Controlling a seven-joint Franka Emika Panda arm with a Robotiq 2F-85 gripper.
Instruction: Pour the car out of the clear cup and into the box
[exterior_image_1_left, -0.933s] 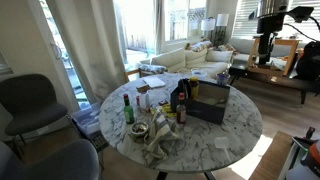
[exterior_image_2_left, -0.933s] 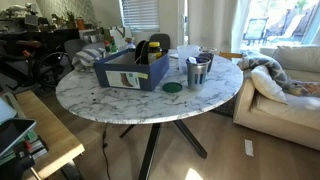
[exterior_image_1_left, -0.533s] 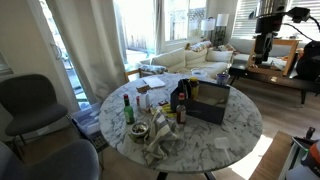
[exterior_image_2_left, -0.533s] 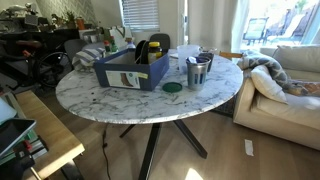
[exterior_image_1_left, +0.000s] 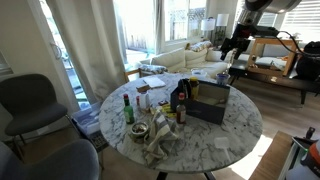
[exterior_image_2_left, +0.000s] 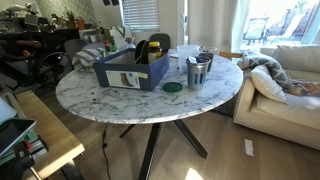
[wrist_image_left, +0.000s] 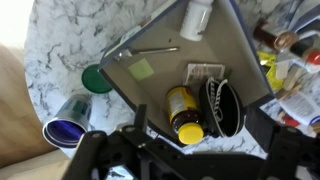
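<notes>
Cup (exterior_image_2_left: 197, 72) just beside the box (exterior_image_2_left: 125, 74) looks light, thin-walled and slippery, so pinch its mid-wall gently; gripper (exterior_image_1_left: 232, 48) above the box hangs spread wide, holding nothing.

**Box and its neighbours on the table**

In an exterior view the box (exterior_image_2_left: 133, 72) stands on the round table (exterior_image_2_left: 90, 100), with cups (exterior_image_2_left: 197, 70) and a lid (exterior_image_2_left: 172, 87) just beside it. In the wrist view a jar (wrist_image_left: 183, 112) lies inside the box. Elsewhere on the table stands a bottle (exterior_image_1_left: 128, 108), and a sofa (exterior_image_1_left: 195, 58) lies behind.
</notes>
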